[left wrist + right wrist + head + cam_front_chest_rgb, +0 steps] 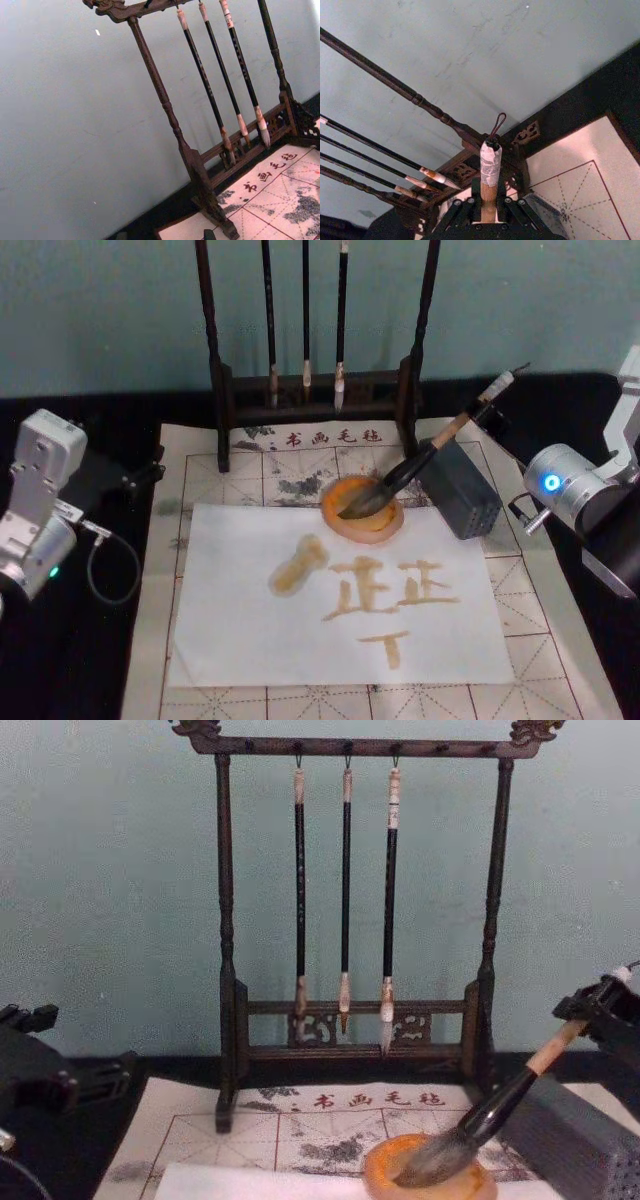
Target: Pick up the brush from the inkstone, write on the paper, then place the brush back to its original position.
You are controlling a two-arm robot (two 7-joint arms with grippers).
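The brush [400, 475] lies slanted, its bushy tuft down in the round orange-brown inkstone [395, 525] and its pale handle rising back and right over a grey block. My right gripper [488, 412] is shut on the taped top of the handle, seen from the side in the chest view [600, 1010] and close up in the right wrist view [489, 212]. In front of the inkstone lies the white paper [250, 640], with yellow-brown characters [395, 590] and a blot on it. My left gripper [125, 475] is parked at the left, beside the mat.
A dark wooden rack [345, 1020] stands behind the inkstone, with three thin brushes [345, 900] hanging from it. The grey perforated block [465, 490] sits right of the inkstone, under the brush handle. A gridded felt mat [200, 470] covers the table under everything.
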